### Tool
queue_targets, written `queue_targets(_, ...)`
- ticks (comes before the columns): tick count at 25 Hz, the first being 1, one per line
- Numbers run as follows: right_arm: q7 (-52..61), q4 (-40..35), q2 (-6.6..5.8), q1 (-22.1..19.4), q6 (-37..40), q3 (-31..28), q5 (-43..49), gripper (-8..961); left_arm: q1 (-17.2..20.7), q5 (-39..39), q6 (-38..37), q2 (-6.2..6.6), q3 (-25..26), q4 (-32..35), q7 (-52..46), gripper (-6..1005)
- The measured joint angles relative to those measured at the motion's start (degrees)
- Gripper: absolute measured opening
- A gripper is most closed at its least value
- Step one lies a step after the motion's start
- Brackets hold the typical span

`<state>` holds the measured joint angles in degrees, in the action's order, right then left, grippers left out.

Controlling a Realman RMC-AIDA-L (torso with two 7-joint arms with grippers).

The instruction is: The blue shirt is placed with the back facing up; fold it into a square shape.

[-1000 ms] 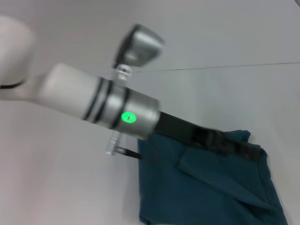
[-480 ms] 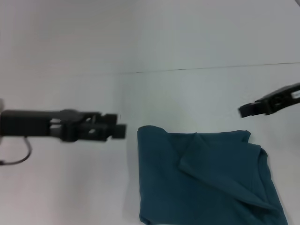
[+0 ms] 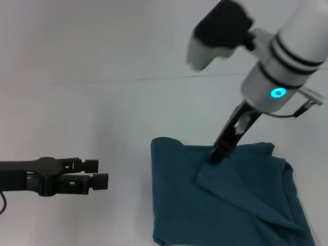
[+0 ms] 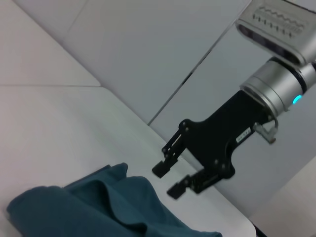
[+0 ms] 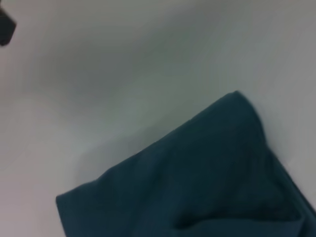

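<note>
While the left end effector (image 3: 100, 173) is pulling back to hover over bare tabletop (image 3: 77, 102) beside the blue shirt (image 3: 225, 200), fingers wide open and empty, the right end effector (image 3: 218, 154) is swinging in and descending, open and holding nothing, onto the shirt's far edge. Already bundled roughly square at the tabletop's near right, the shirt is probably getting a final tidying

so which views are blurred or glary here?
Head view: right arm's upper housing smeared by motion blur, blue shirt fairly crisp. Left wrist view: right gripper sharp, no glare. Right wrist view: soft all over, the shirt's edges fuzzy.
</note>
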<state>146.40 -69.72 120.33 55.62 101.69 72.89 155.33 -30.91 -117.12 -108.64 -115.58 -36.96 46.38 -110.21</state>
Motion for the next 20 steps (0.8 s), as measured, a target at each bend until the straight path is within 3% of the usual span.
queue_targets(4, 3.89, 0.85, 0.5, 1.37, -1.78, 9.24, -0.7, 495, 0.73, -0.1, -0.1, -0.17, 0.49, 0.03, 0.12, 933)
queue_targets(8, 6.95, 1.51, 0.68, 1.68, -3.14, 14.57, -1.49, 555, 0.93, -0.12, 0.18, -0.24, 0.64, 0.03, 0.16, 931)
queue_targets(15, 8.89, 3.65, 0.71, 1.26, -4.9, 15.93, -2.39, 661, 0.78, -0.13, 0.93, -0.23, 0.62, -0.04, 0.67, 926)
queue_targets(20, 9.62, 5.95, 0.5, 1.33, -6.47, 16.45, -2.43, 665, 0.59, -0.13, 1.39, -0.21, 0.66, -0.15, 0.81, 922)
